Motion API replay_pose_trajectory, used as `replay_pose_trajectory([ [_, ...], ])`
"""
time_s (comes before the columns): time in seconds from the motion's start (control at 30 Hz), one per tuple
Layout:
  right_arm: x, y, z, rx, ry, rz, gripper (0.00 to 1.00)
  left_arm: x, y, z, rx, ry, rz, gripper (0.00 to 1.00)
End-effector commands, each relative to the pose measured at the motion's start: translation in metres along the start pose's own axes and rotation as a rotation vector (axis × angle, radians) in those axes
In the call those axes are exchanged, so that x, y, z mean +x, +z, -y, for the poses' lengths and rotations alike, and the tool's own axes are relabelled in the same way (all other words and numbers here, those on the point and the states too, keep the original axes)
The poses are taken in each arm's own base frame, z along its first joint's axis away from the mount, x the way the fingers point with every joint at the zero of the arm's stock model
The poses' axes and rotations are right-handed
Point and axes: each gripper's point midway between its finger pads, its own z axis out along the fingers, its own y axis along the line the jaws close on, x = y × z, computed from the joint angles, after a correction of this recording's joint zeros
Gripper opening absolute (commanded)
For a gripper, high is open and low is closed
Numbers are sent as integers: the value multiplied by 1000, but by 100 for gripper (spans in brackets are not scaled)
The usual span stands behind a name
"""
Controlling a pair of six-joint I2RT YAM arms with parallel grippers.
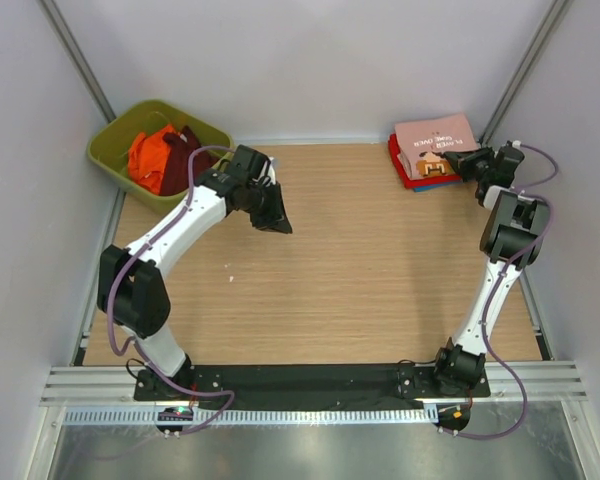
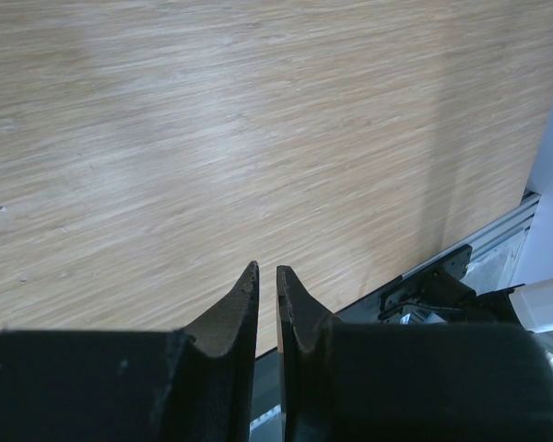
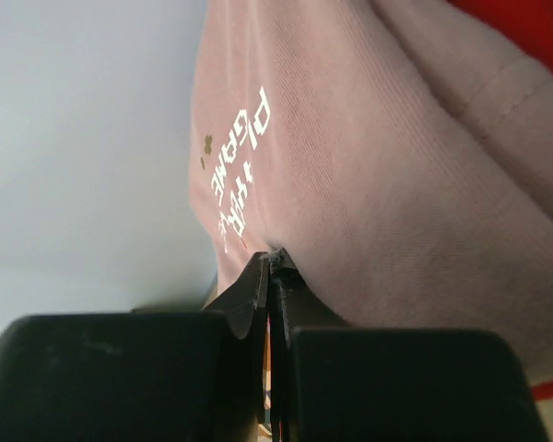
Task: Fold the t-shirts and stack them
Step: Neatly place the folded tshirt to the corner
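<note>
White-walled booth, wooden table, soft even light.
A pale wood-grain tabletop (image 1: 360,270) fills the middle, and plain white walls (image 1: 310,60) close in on three sides. Grey metal posts (image 1: 75,50) slant up the back corners. An aluminium rail (image 1: 80,383) runs along the near edge, with a brushed steel sheet (image 1: 310,455) just below.

Tee stack (image 1: 435,150) far-R corner; bin (image 1: 108,140) w/ loose tees (image 1: 160,158) far-L.
</note>
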Motion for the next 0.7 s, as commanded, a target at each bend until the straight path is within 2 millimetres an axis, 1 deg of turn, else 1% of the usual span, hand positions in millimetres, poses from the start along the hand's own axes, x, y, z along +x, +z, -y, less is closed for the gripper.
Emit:
replay_pose_trajectory([
  [0.0,-31,-7,11,40,-60,85,1,-6,-4,13,45,25,14,13],
  [0.03,-30,-6,9,32,-63,75,1,-5,-3,14,46,23,11,13],
  [0.13,-34,-4,-4,16,-72,61,1,-7,-3,15,50,20,13,13],
  [0.23,-34,-7,-29,-34,-79,53,1,-10,-5,18,54,18,19,13],
  [0.27,-36,-11,-45,-52,-97,61,1,-11,-6,18,54,16,23,13],
  [0.37,-43,-17,-62,-48,-149,94,1,-14,-10,22,58,17,33,13],
  [0.47,-51,-15,-61,-38,-169,124,1,-13,-12,23,55,14,33,13],
  [0.57,-52,-8,-38,6,-172,139,1,-10,-13,22,49,14,31,13],
  [0.6,-50,-5,-28,21,-172,138,1,-7,-12,21,45,14,26,13],
  [0.67,-50,-5,-14,51,-189,151,1,-4,-13,19,36,13,26,13],
])
